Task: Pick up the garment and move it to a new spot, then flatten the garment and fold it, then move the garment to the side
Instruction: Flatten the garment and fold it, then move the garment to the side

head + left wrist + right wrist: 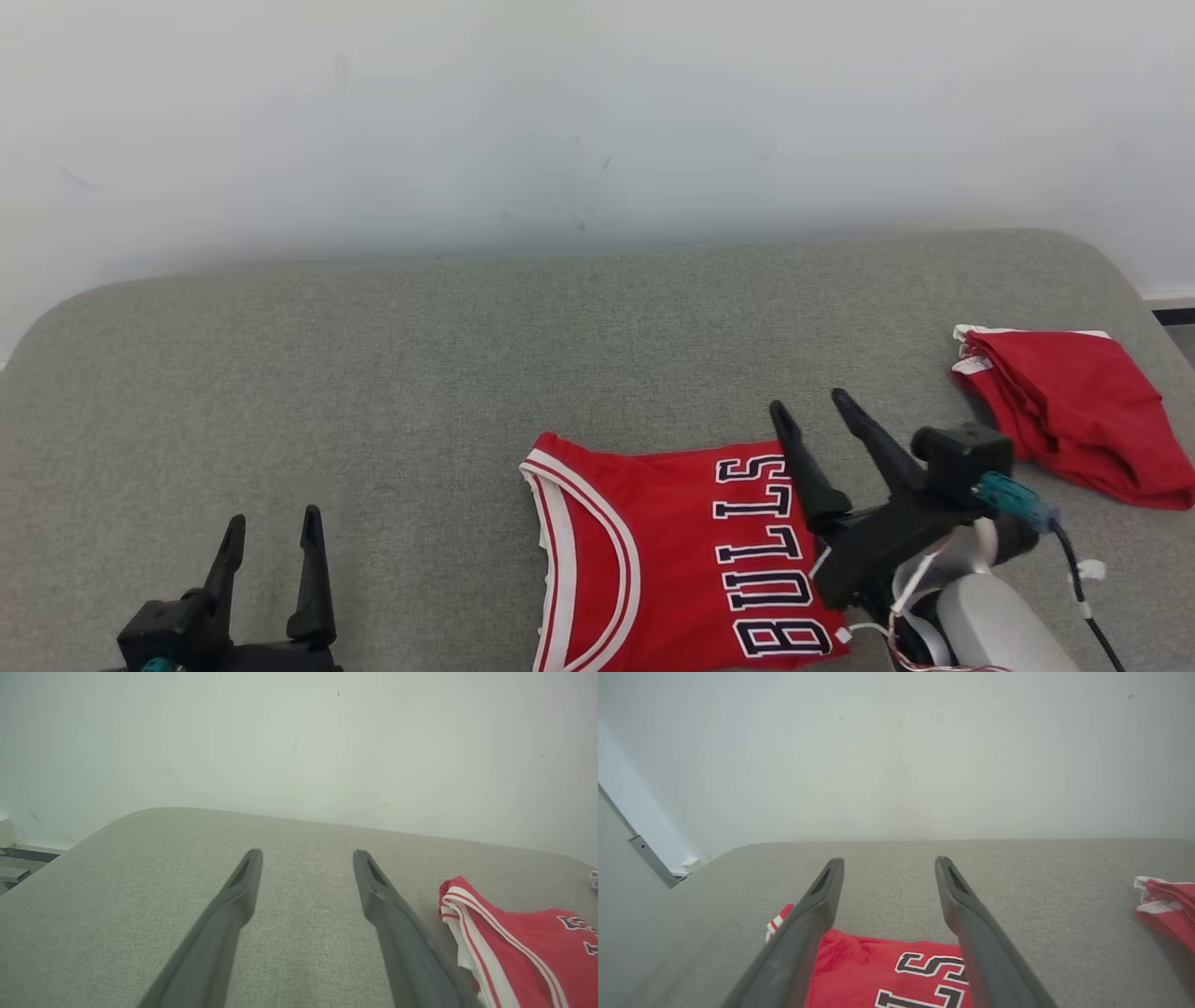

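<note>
Lower middle of the head frame: red Bulls jersey lying on the grey fabric surface, lettering running up the frame. Right jaws wide apart and empty, over the jersey's right edge by the letters; contact with the cloth not clear. Left jaws also wide and empty, lower left, well apart from the jersey. At far right, a second red garment, bunched.
</note>
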